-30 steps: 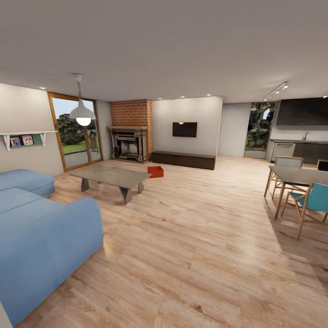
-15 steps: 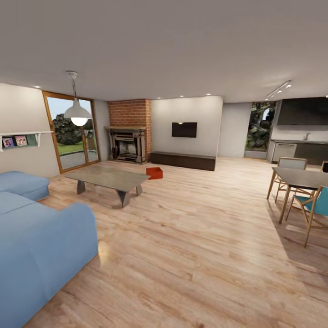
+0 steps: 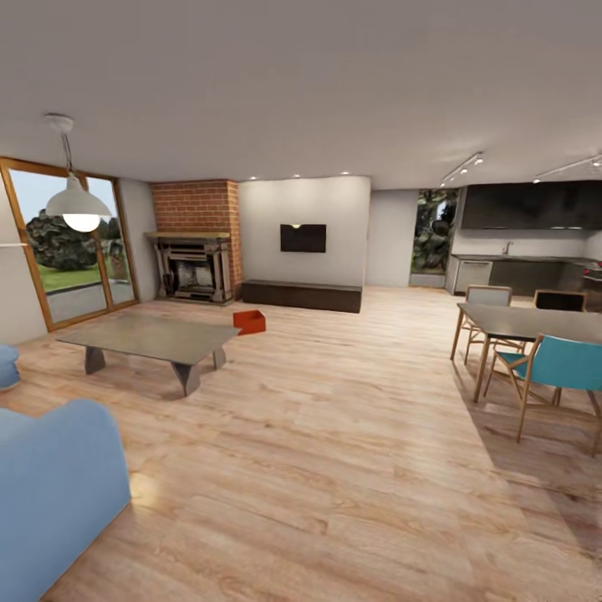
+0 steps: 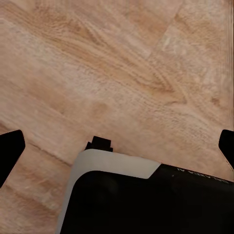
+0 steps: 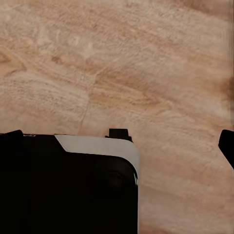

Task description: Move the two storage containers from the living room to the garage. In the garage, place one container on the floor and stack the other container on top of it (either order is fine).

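Since the earlier frames the whole head view has swung: the sofa has slid toward the left edge with less of it in frame, the dining set sits further into the picture, and more of the kitchen shows at the right. That is the camera turning, not the furniture moving.

One orange-red container rests on the wood-plank floor of the living room, well ahead, between the far end of the low grey table and the long dark cabinet. It stands upright with its open top up, just beside the table's far corner and apart from the cabinet. Only this one box can be made out. Behind it rises the red-brick fireplace, with a wall screen to its right and wood-framed glass doors to its left. A pendant lamp hangs above the table. At the right stand a dining table and a teal chair, with the dark kitchen tabletop beyond.

Both wrist views look straight down at the plank floor. The left end effector shows dark fingertips at opposite edges of its picture, spread wide with nothing between them. The right end effector likewise shows a dark fingertip at one edge and its mate at the other, wide apart and holding nothing. Part of the robot's black-and-white body fills the near part of each wrist view.
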